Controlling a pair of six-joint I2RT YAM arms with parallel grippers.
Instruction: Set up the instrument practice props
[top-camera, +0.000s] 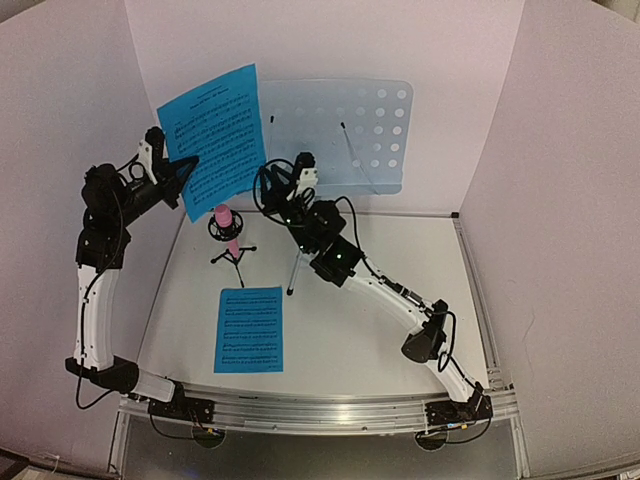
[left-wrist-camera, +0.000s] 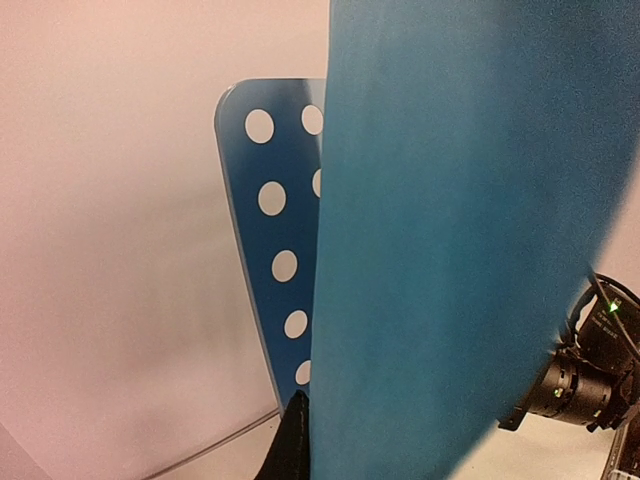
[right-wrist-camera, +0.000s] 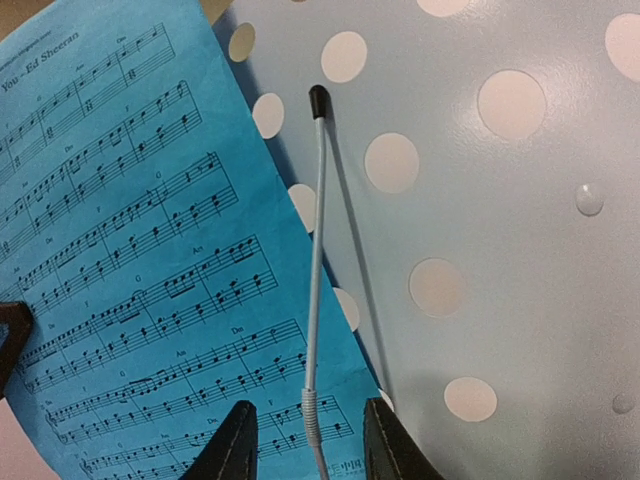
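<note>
The pale blue perforated music stand desk (top-camera: 345, 130) stands at the back on a silver tripod (top-camera: 292, 268). My left gripper (top-camera: 188, 165) is shut on the lower left edge of a blue music sheet (top-camera: 215, 135), holding it upright against the desk's left part. In the left wrist view the sheet (left-wrist-camera: 470, 230) fills the middle of the frame, with the desk (left-wrist-camera: 285, 230) behind it and one finger (left-wrist-camera: 290, 440) showing. My right gripper (top-camera: 287, 172) is open at the desk's lower edge. Its fingers (right-wrist-camera: 238, 445) straddle the wire page holder (right-wrist-camera: 315, 270) without touching it, over the sheet (right-wrist-camera: 140, 250) and desk (right-wrist-camera: 520, 250). A second blue sheet (top-camera: 249, 328) lies flat on the table.
A pink microphone on a small black tripod (top-camera: 226, 228) stands left of the stand's legs. A second wire page holder (top-camera: 357, 152) lies across the desk. White walls close in the back and both sides. The right arm's wrist camera (left-wrist-camera: 585, 385) shows in the left wrist view.
</note>
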